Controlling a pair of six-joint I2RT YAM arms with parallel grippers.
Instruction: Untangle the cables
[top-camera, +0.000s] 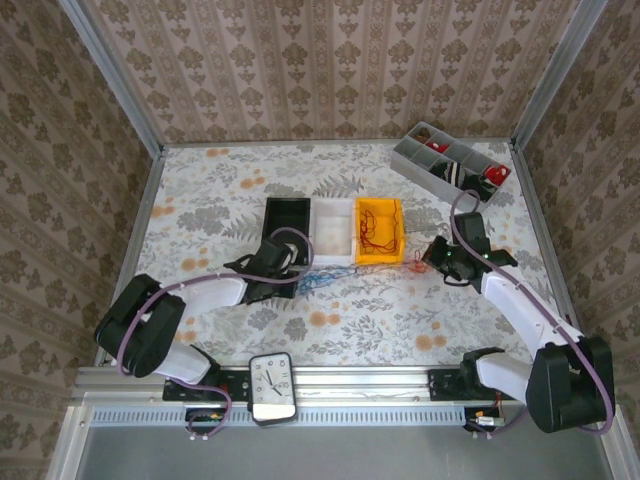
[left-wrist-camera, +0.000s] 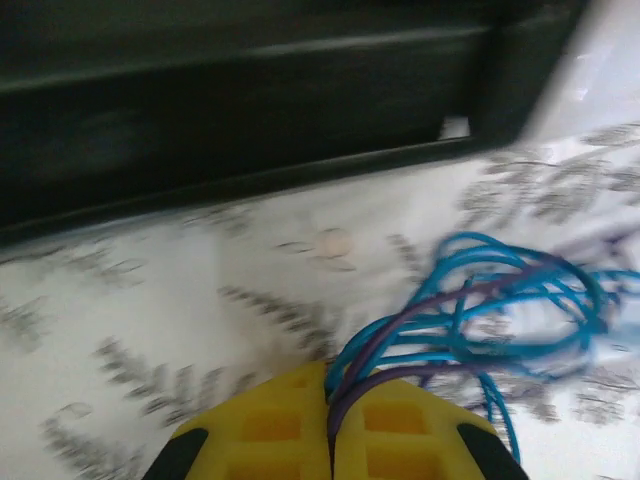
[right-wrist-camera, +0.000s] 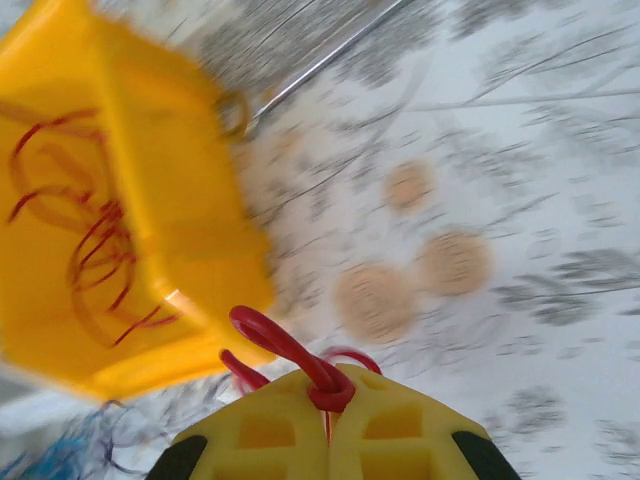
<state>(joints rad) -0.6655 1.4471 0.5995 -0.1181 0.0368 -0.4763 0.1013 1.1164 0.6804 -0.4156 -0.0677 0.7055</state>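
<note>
Left claw (left-wrist-camera: 330, 432) clamped shut on blue cable (left-wrist-camera: 520, 290) and dark cable (left-wrist-camera: 350, 385). Loops fan out rightward along the bins' front, with black bin (left-wrist-camera: 250, 100) wall close ahead. Right claw (right-wrist-camera: 328, 430) pinches red cable (right-wrist-camera: 290, 350) just off yellow bin (right-wrist-camera: 130, 230) corner. Bare table (right-wrist-camera: 520, 200) to its right.

The cables (top-camera: 320, 278) lie just before the row of bins (top-camera: 335, 235); the divided tray (top-camera: 450, 165) sits behind, right.
</note>
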